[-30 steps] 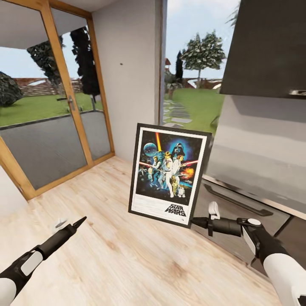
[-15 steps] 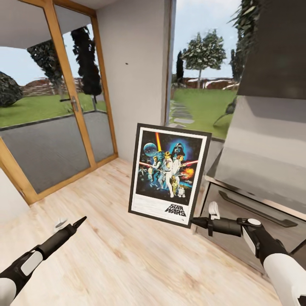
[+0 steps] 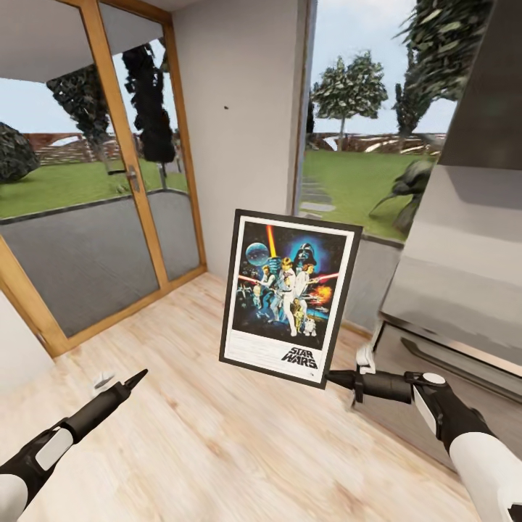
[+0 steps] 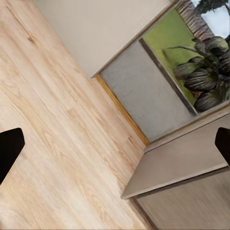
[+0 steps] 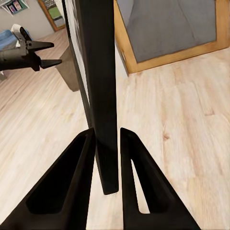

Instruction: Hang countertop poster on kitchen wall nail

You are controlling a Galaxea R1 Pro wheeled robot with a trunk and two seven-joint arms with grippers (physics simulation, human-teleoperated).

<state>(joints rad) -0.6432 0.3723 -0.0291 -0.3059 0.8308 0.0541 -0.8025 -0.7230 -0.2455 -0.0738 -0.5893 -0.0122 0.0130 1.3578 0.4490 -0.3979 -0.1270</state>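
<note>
The black-framed Star Wars poster (image 3: pixel 290 297) hangs upright in mid-air over the wood floor. My right gripper (image 3: pixel 330 377) is shut on its lower right corner. In the right wrist view the two dark fingers (image 5: pixel 67 182) clamp the frame's black edge (image 5: pixel 98 72), with the gripper (image 5: pixel 106 139) around it. A small dark wall nail (image 3: pixel 225 108) sits high on the beige wall, above and left of the poster. An end of the grey kitchen countertop (image 3: pixel 464 304) shows at the right. My left gripper (image 3: pixel 119 378) is low at the left, open and empty; its tips stand far apart (image 4: pixel 115 146).
A wood-framed glass door (image 3: pixel 109 217) fills the left wall. A tall window (image 3: pixel 362 167) stands right of the beige wall. Below the countertop is a cabinet front with a long handle (image 3: pixel 449 360). Light wood floor (image 3: pixel 217 435) lies open ahead.
The whole picture has shifted: the wall, nail and window now sit further right and the counter has slid toward the right edge, so the camera turned left. Arms and poster keep their places in it.
</note>
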